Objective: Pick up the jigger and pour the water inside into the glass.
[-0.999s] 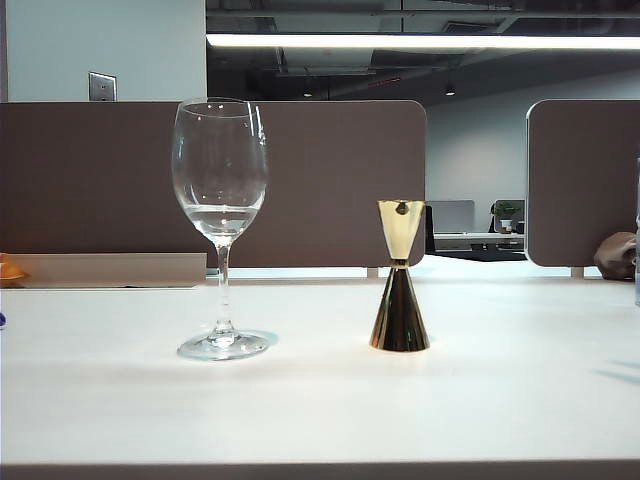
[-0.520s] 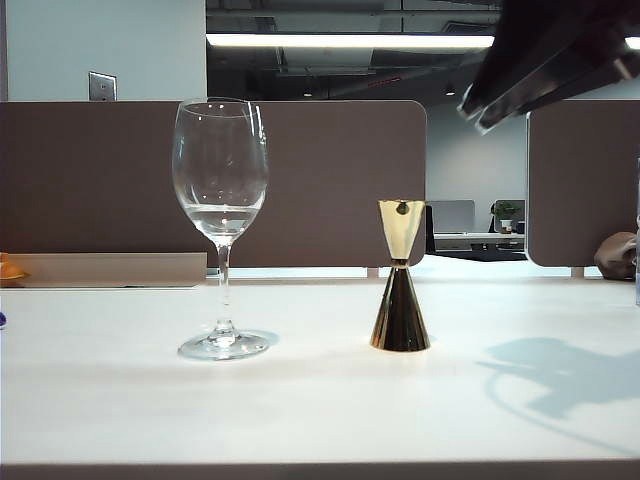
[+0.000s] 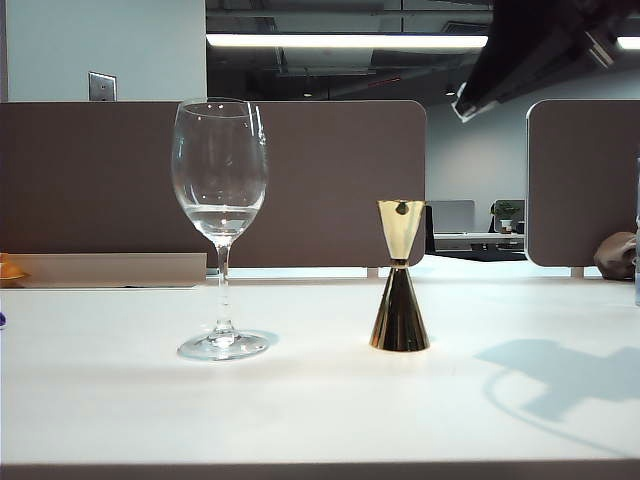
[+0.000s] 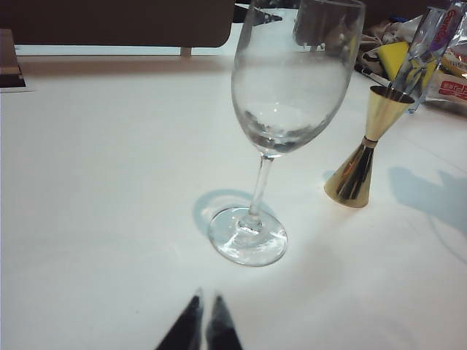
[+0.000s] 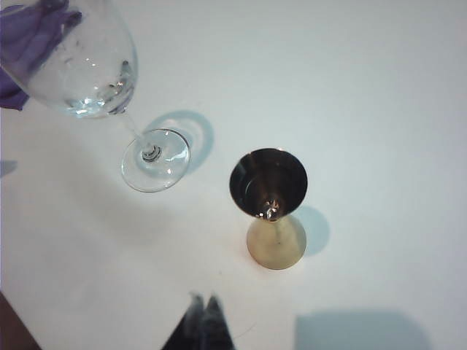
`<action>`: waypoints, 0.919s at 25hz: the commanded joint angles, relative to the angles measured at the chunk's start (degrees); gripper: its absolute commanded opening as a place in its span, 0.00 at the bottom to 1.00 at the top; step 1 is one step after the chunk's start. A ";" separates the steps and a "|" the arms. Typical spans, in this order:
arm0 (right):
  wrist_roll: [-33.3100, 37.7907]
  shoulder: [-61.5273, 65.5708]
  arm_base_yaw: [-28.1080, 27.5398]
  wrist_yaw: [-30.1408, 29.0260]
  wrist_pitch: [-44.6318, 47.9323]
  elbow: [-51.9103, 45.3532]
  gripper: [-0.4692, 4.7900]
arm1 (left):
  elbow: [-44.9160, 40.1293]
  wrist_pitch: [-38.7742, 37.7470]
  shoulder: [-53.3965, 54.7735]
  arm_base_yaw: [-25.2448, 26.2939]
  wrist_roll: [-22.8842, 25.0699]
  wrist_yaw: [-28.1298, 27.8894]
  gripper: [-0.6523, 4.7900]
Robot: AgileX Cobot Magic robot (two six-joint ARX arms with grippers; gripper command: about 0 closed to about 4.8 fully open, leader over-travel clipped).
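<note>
Gold metal caught the light where the jigger [image 3: 399, 277] stood upright on the white surface [image 3: 300, 400], right of centre in the exterior frame, with nothing touching it. To its left, clearly apart from it, stood the glass [image 3: 220, 225], upright on its round foot, a little water [image 3: 222, 218] lying low in its bowl. The right tool [image 5: 205, 310] hung high in the upper right of the exterior frame, above and to the right of the jigger, its tips pressed together and empty; its shadow fell on the surface at lower right. The left tool [image 4: 203, 324] hung above the surface, outside the exterior frame, tips likewise together, clamping nothing.
</note>
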 commanded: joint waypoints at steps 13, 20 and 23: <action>4.02 -9.09 -0.07 1.46 23.34 -20.52 0.19 | -0.09 0.13 0.04 0.07 0.04 -0.11 0.16; 3.78 -3.50 -0.07 8.92 29.64 -26.53 0.24 | -0.09 0.13 0.04 0.07 0.04 -0.11 0.16; 3.80 1.75 -0.07 8.90 31.47 -27.23 0.25 | -0.09 0.13 0.04 0.07 0.04 -0.13 0.16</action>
